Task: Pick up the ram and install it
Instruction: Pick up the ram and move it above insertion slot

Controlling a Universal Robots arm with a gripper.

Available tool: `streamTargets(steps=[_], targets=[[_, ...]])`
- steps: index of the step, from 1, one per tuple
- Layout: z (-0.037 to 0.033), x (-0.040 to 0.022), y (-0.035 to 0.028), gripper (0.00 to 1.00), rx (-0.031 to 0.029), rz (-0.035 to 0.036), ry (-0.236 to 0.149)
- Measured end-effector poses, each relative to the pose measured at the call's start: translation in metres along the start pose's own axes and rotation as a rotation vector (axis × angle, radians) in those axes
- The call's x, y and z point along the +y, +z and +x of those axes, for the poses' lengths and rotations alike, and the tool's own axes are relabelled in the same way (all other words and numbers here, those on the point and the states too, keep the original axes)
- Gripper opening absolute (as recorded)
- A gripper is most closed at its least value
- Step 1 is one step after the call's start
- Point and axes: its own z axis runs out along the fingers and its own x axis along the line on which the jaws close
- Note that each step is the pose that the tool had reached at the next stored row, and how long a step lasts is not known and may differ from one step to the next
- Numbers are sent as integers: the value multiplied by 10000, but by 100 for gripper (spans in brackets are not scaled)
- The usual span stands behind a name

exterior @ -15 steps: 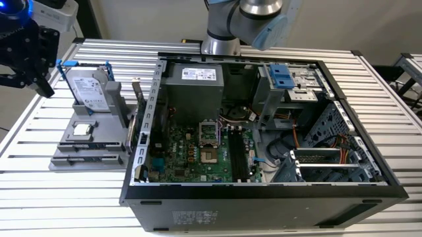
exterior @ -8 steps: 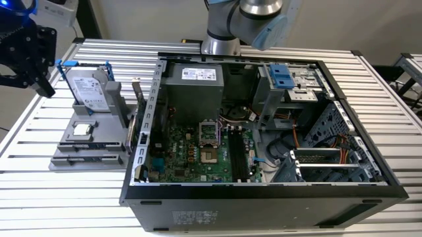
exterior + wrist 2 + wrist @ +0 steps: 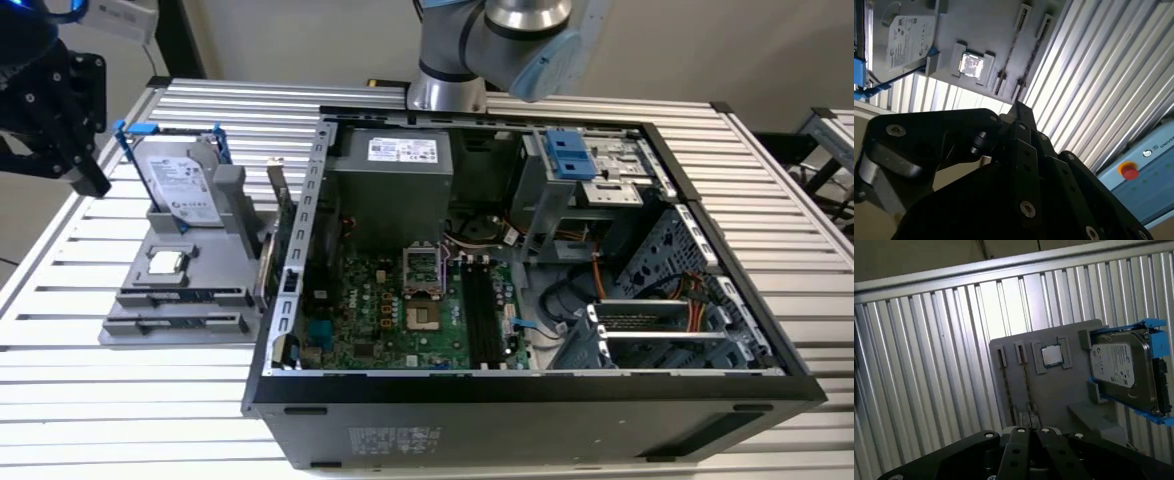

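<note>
Gripper [image 3: 91,182]: mine, fingers together, nothing held; upper left of the exterior view.
Ram [image 3: 1026,385]: in tray [image 3: 1054,390] slot, near processor [image 3: 1052,356].

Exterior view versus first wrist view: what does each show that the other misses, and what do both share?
The exterior view adds the open computer case, its motherboard and the arm's base. The first wrist view adds a straight-down look at two thin dark strips in slots of the grey holder, likely the ram on edge. Both share that holder, hard drive, processor chip, slatted table and gripper.
</note>
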Motion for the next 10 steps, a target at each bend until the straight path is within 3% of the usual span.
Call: streamTargets(steps=[10], targets=[[0,0,2,0,20,-49,-1814]])
